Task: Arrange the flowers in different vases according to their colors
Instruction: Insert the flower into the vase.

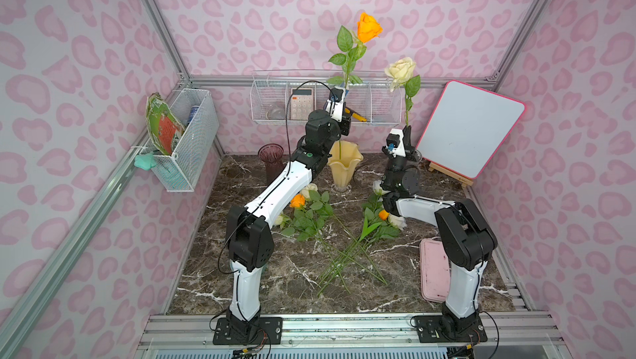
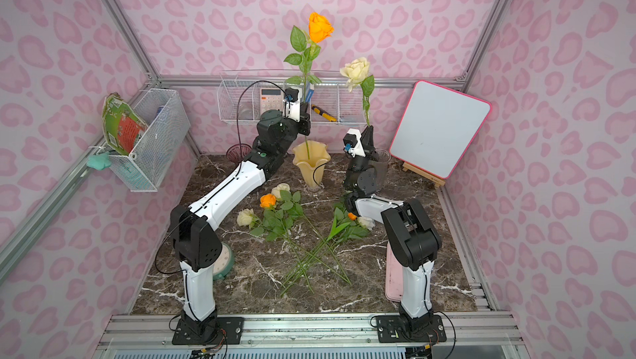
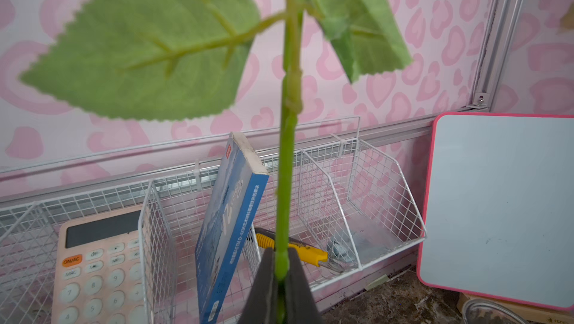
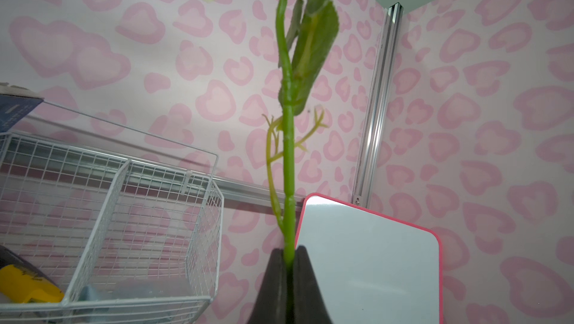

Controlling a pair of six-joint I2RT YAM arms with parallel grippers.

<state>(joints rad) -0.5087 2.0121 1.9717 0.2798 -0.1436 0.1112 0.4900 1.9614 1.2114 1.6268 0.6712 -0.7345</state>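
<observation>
Both my grippers are clamped on stems. My left gripper (image 3: 282, 263) pinches the orange rose (image 1: 369, 27) around the middle of its stem and holds it upright. Below the jaws, the stem runs down into the yellow vase (image 1: 340, 171), which stands at 12 o'clock on the table. My right gripper (image 4: 289, 257) is closed on the stem of a cream rose (image 1: 400, 69), also upright, over the clear vase (image 2: 382, 159) at 1 o'clock, just in front of the whiteboard (image 1: 471, 126). My wrist hides the lower stem, so I cannot tell whether it has entered the glass.

I judge the task to be early. No flower stands free in a vase yet, and the purple vase (image 1: 271, 161) at 11 o'clock is empty.

The rest of the flowers (image 1: 309, 216) lie loose mid-table with their stems crossing toward 6 o'clock. One bunch has its heads toward 10 o'clock: an orange rose and pale ones. The other bunch lies toward 2 o'clock, partly under my right arm, and holds a small orange bud and pale roses.

What is left is to let go of these two roses once they are seated. Then the loose ones go in by colour, with the orange ones joining the yellow vase.
</observation>
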